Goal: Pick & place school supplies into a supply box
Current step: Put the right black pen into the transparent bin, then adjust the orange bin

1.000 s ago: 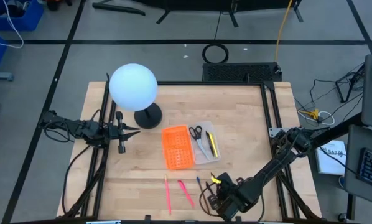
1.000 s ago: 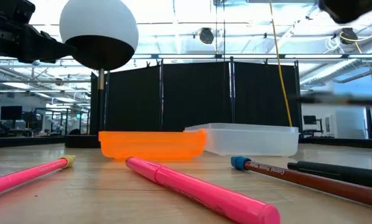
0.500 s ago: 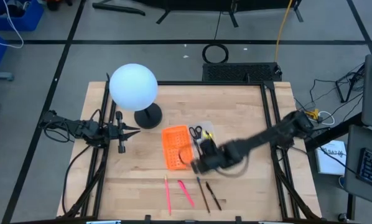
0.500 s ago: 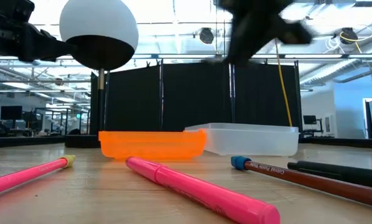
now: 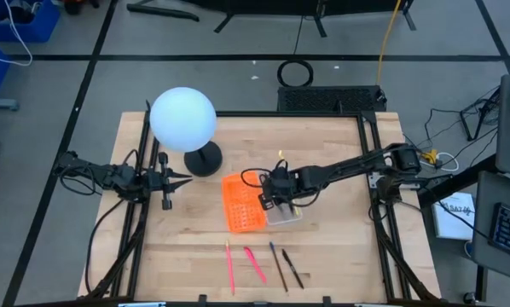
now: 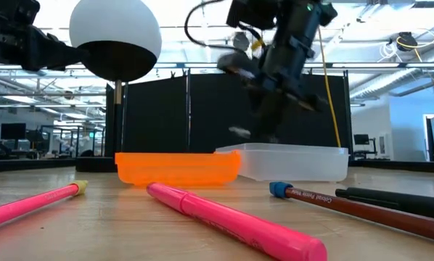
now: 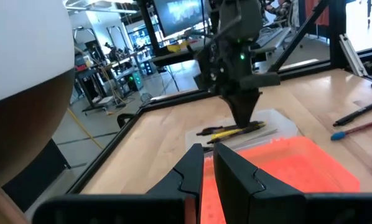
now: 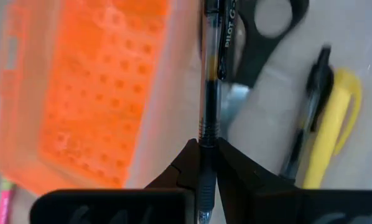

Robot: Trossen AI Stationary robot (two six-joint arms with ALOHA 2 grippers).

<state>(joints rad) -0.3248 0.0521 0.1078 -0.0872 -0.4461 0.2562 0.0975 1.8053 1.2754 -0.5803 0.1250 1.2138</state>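
Note:
My right gripper [image 5: 275, 194] hangs over the supply box, shut on a dark clear-barrelled pen [image 8: 211, 68]. The clear tray [image 5: 286, 207] joins the orange gridded panel [image 5: 242, 205] and holds black-handled scissors [image 8: 267, 28], a yellow pen [image 8: 335, 134] and a black pen [image 8: 310, 106]. On the table near its near edge lie a pink pencil [image 5: 230, 266], a pink marker [image 5: 255, 264], a brown pencil [image 5: 278, 266] and a black pen [image 5: 292, 268]. My left gripper [image 5: 165, 181] waits slightly open at the table's left, beside the lamp. My right gripper pinches the pen's barrel [image 8: 206, 134] between its two fingers [image 8: 189, 158], coming from above and pointing down. The pen runs along the fingers and sticks out past their tips over the tray's side next to the orange panel. Whether its far end touches the tray I cannot tell.
A white globe lamp [image 5: 183, 119] on a dark round base [image 5: 204, 159] stands at the table's far left. Black frame rails run along the left [image 5: 140, 213] and right [image 5: 376, 205] edges. Bare wood lies between the box and the loose pens.
My right gripper has moved from the near edge by the loose pens and swung toward the far edge, ending over the clear tray with a pen in its fingers. The two dark pens it covered now show on the table.

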